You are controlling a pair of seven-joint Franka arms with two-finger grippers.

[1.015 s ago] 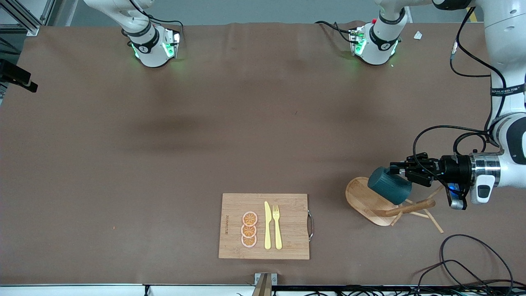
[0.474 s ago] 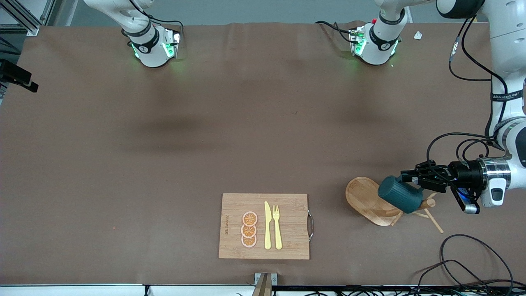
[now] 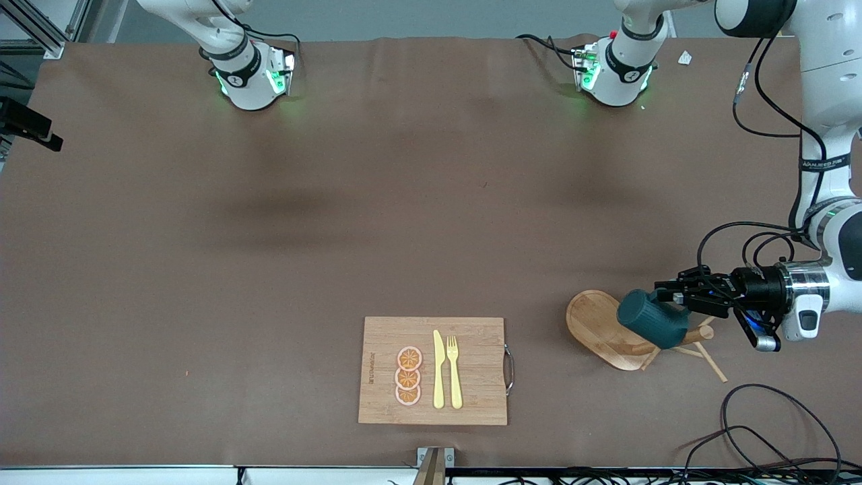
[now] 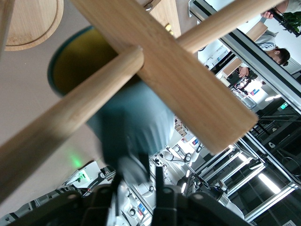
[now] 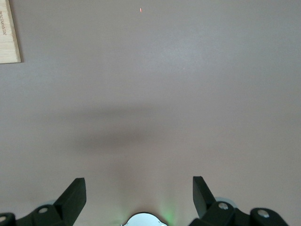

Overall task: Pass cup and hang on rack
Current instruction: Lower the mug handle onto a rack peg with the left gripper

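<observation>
The cup [image 3: 652,319], unlabelled, hangs in the left claw [image 3: 667,294] over the rack [image 3: 596,323].

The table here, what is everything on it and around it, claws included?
cup: one, dark teal, yellow-orange inside, held over the rack
rack: one, light wood, oval base with post and thin pegs, at the left arm's end of the table
cutting board: one, bamboo, metal handle, near the front camera
orange slices: three, in a row on the cutting board
knife: one, yellow, on the cutting board
fork: one, yellow, beside the knife
cables: black, at the left arm's end, nearer the camera than the rack
left claw: starting to let go of the cup
right claw: open, over bare table, waiting
</observation>
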